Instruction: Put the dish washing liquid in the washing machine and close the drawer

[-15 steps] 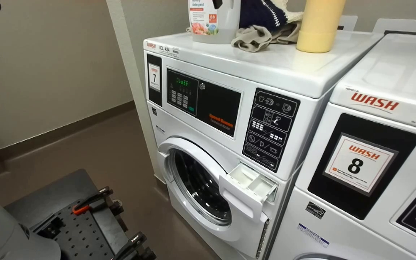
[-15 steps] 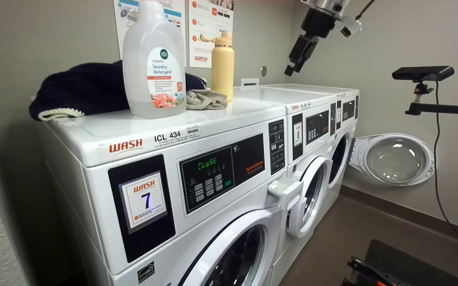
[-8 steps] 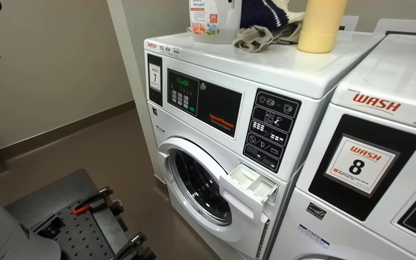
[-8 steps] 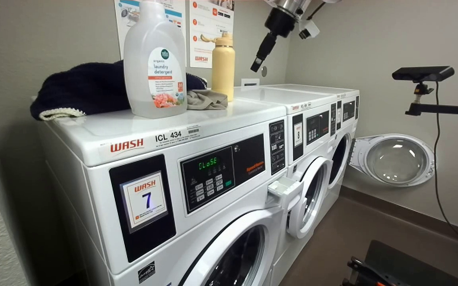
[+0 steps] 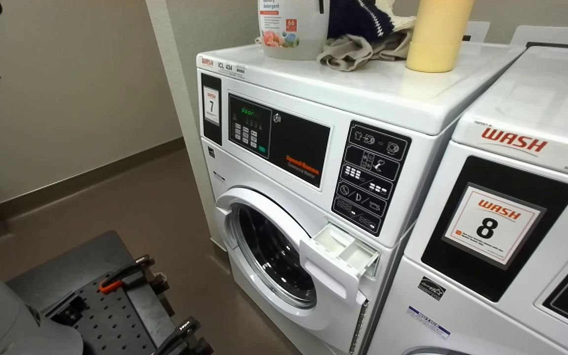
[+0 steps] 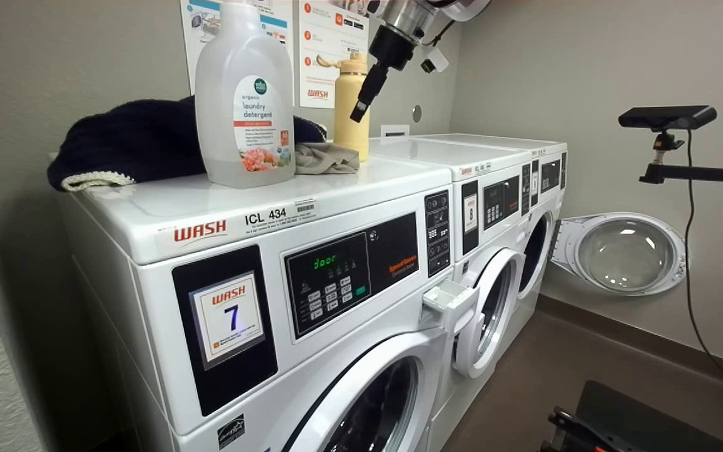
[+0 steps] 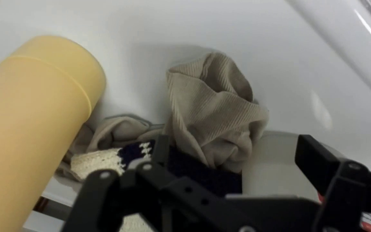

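Observation:
The detergent bottle [image 6: 245,125] is clear with a flower label. It stands upright on top of the white washing machine [image 6: 349,207] marked 7; it also shows in an exterior view [image 5: 294,29]. That machine's soap drawer [image 5: 331,271] is pulled out with white compartments showing. My gripper [image 6: 361,107] hangs above the machine tops, right of the bottle and overlapping the yellow flask in that view. In the wrist view my gripper [image 7: 237,151] is open with nothing held. The detergent bottle's lower part [image 7: 282,164] shows between the fingers, partly behind the right one.
A yellow flask [image 7: 37,119] stands near the gripper. A beige cloth [image 7: 211,106] and a navy knit garment [image 6: 135,141] lie beside the detergent bottle. Machine 8 [image 5: 520,108] adjoins on one side. A camera on an arm [image 6: 669,116] stands at the far right.
In an exterior view my gripper has swung left and slightly down, from over the far machines to in front of the yellow flask. The machine display changed from "close" to "door".

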Robot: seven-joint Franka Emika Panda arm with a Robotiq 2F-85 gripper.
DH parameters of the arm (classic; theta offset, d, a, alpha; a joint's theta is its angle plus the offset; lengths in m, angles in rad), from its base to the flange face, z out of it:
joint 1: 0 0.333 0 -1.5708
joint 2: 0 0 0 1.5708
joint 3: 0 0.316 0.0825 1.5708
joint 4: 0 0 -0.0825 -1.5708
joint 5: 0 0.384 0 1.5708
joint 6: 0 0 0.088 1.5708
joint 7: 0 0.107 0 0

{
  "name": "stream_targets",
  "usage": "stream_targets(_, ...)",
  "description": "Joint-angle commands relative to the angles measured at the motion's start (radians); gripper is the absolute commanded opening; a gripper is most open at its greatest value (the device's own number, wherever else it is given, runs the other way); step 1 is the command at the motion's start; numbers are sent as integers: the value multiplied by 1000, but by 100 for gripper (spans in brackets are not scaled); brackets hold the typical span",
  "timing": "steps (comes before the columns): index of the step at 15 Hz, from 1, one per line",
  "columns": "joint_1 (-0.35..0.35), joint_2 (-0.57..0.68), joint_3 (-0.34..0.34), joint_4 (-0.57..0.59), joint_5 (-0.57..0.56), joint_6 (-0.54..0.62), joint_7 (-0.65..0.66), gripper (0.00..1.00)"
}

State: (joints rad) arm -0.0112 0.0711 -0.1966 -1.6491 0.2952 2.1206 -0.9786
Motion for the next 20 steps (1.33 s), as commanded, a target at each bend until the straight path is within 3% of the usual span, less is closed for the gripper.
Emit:
stream_targets(1, -43, 49, 72, 93, 40, -21, -27, 100)
stream_targets(8, -61, 47, 144, 103, 104, 73, -48, 100)
stream_targets(17, -80, 83, 165, 103, 208, 128, -173, 100)
stream_targets(20, -82, 84, 164, 102, 189, 101, -134, 100)
